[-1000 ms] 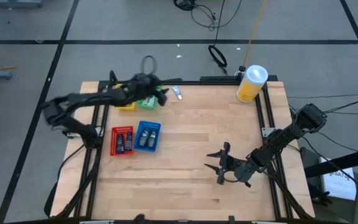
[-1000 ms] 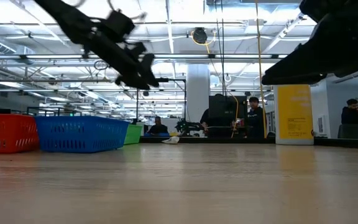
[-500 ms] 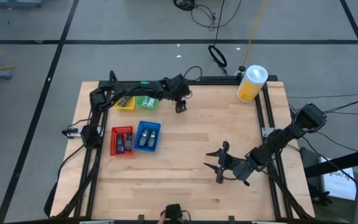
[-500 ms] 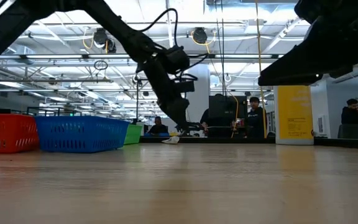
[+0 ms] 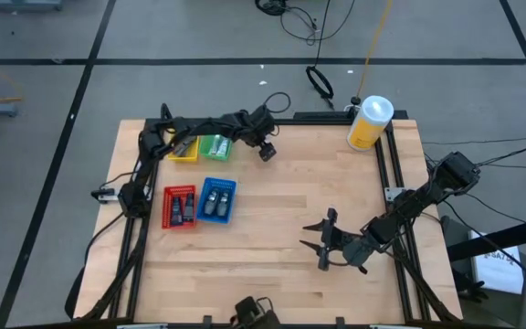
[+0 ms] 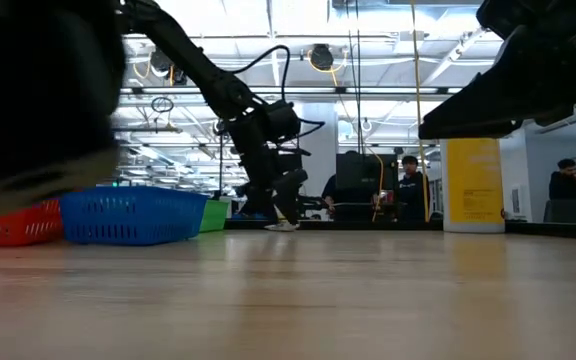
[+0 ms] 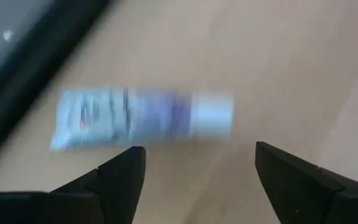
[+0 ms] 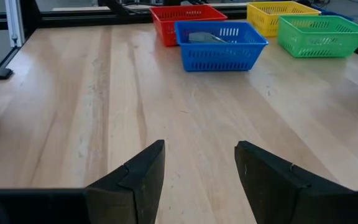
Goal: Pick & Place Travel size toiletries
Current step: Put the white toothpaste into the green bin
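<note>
Tube: a small white-silver tube (image 7: 143,117) with blue marks and a white cap lies flat on the wooden surface (image 5: 290,210), near the far edge, just beside the dark frame rail.
Left pincer: the left pincer (image 7: 194,168) hangs directly over the tube, its two fingers spread wide with nothing between them; in the high view it (image 5: 265,149) sits near the far edge, just beyond the green tray (image 5: 215,148).
Right pincer: the right pincer (image 5: 325,239) waits over bare surface on the near right side, fingers apart and empty, well away from the tube.
Handling: the tube looks light and soft-walled, likely to dent or slide under a hard squeeze; its flat crimped end gives little to hold. Judged best grip is across the middle of the body, fingers straddling its short width, closing gently.
Trays: the red tray (image 5: 180,207) and blue tray (image 5: 216,200) stand side by side and already hold items; a yellow tray (image 5: 184,152) stands beside the green one.
Left wrist view: it clearly shows the tube, which the high view hides under the arm.
Low view: the tube shows there only as a pale speck beneath the pincer.
Right wrist view: it shows an item lying inside the blue tray.
</note>
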